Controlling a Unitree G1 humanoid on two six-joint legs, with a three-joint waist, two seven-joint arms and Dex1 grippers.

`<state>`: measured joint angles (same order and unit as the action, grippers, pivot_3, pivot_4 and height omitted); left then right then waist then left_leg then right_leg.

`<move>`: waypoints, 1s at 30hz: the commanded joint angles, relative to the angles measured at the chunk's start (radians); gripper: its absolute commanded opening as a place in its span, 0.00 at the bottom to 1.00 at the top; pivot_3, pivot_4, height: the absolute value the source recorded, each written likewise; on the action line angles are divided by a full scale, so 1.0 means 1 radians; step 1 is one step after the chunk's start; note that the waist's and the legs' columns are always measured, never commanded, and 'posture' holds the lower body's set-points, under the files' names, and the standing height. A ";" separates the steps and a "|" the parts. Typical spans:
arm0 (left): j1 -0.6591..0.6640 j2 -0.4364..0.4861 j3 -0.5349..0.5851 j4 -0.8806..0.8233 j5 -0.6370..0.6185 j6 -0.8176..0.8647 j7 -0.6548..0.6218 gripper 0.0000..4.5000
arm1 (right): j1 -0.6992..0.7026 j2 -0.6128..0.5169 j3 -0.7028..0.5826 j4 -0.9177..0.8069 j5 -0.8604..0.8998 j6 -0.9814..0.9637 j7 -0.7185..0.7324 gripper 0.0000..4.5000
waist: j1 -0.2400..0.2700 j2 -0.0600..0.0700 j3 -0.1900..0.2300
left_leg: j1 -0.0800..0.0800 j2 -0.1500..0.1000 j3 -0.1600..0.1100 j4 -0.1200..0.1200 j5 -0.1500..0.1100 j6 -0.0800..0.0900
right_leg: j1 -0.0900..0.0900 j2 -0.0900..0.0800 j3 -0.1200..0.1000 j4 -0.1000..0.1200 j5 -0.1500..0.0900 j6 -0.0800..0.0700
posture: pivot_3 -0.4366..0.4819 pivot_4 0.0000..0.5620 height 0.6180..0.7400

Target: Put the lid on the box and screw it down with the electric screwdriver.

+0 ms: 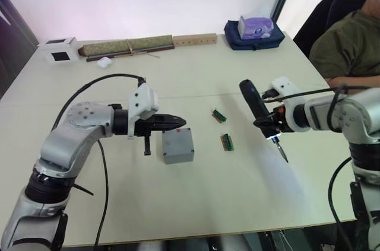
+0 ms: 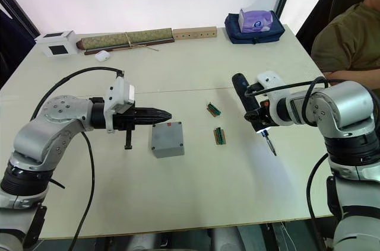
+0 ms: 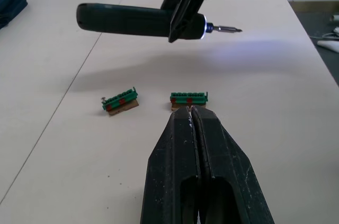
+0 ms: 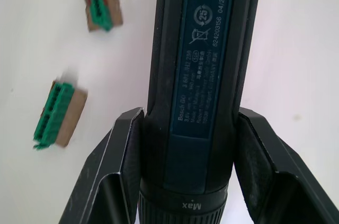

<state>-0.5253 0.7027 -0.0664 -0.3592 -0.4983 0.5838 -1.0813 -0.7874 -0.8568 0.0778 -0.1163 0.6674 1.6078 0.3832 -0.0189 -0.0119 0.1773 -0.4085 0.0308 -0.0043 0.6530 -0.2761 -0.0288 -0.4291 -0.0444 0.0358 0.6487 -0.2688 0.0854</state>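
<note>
The grey box [image 1: 177, 145] stands on the table with the flat grey lid [image 1: 177, 138] lying on top and hiding its inside. Just behind and above the box's far edge is my left gripper [image 1: 183, 123], shut with nothing in it; the left wrist view shows its fingers [image 3: 177, 144] pressed together. My right gripper [image 1: 267, 125] hovers to the right of the box, shut on the electric screwdriver [image 1: 254, 104]. The dark tool slants down toward the table, its white light lit above the bit [image 1: 283, 153]. In the right wrist view both fingers clamp the barrel [image 4: 201, 49].
Two small green connector pieces [image 1: 219, 115] [image 1: 227, 142] lie between the box and the screwdriver. Along the far edge are a white cube [image 1: 59, 49], a long roll [image 1: 127, 45], a wooden block [image 1: 195, 40] and a blue bag [image 1: 254, 30]. A person [image 1: 350, 43] sits at the right.
</note>
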 commanded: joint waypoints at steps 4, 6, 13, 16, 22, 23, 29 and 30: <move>-0.005 0.031 0.026 -0.063 -0.026 0.007 0.011 0.00 | -0.015 0.018 0.061 0.166 -0.076 0.007 -0.028 0.41 | 0.001 0.000 0.001 | 0.000 0.000 0.000 0.000 0.000 0.000 | 0.000 0.000 0.000 0.000 0.000 0.000 | 0.48 0.27 1.00; 0.004 0.036 0.032 -0.076 -0.032 0.016 0.022 0.00 | -0.013 0.037 0.055 0.201 -0.081 0.007 -0.038 0.41 | 0.002 0.000 0.000 | 0.000 0.000 0.000 0.000 0.000 0.000 | 0.000 0.000 0.000 0.000 0.000 0.000 | 0.48 0.27 1.00; 0.035 0.057 0.052 -0.106 -0.056 0.045 0.045 0.00 | -0.023 0.052 0.059 0.208 -0.102 0.007 -0.032 0.64 | 0.000 -0.001 0.000 | 0.001 0.001 -0.001 0.005 0.000 0.000 | 0.003 0.001 0.000 0.001 0.000 0.000 | 0.48 0.27 1.00; 0.048 0.075 0.072 -0.111 -0.060 0.064 0.064 0.00 | -0.050 0.006 0.083 0.138 -0.131 -0.034 -0.013 0.84 | 0.003 -0.001 0.000 | 0.000 0.001 -0.001 0.008 0.000 0.000 | 0.003 0.001 0.000 0.001 0.000 0.000 | 0.48 0.27 1.00; 0.127 0.146 0.119 -0.097 -0.047 0.069 0.072 0.00 | -0.077 -0.118 0.167 -0.064 -0.169 -0.256 0.139 0.99 | 0.000 0.001 0.002 | -0.001 0.000 0.000 0.008 0.000 0.000 | 0.002 0.000 0.000 0.001 0.000 0.001 | 0.48 0.27 1.00; 0.147 0.158 0.121 -0.082 -0.033 0.059 0.072 0.00 | -0.074 -0.120 0.167 -0.101 -0.165 -0.302 0.175 0.99 | -0.003 0.001 0.002 | -0.001 0.000 0.000 0.008 0.000 0.001 | 0.002 0.000 0.000 0.001 0.000 0.001 | 0.48 0.27 1.00; 0.225 0.177 0.093 -0.010 0.027 0.001 0.062 0.00 | -0.011 -0.069 0.179 -0.218 -0.172 -0.503 0.310 0.86 | 0.000 0.000 0.002 | 0.000 0.002 -0.001 0.008 -0.001 0.001 | 0.002 0.002 0.000 0.002 0.000 0.001 | 0.48 0.27 1.00; 0.235 0.175 0.085 0.006 0.040 -0.010 0.061 0.00 | 0.011 -0.056 0.192 -0.230 -0.186 -0.547 0.324 0.78 | 0.001 0.000 0.002 | 0.000 0.002 -0.001 0.008 -0.001 0.001 | 0.002 0.002 0.000 0.002 0.000 0.001 | 0.48 0.27 1.00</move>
<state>-0.2989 0.8664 0.0169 -0.3655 -0.4841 0.6098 -1.0195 -0.7949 -0.9243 0.2646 -0.2968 0.4957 1.1424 0.6718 -0.0178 -0.0117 0.1796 -0.4087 0.0323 -0.0050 0.6616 -0.2769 -0.0276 -0.4266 -0.0429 0.0355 0.6507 -0.2685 0.0863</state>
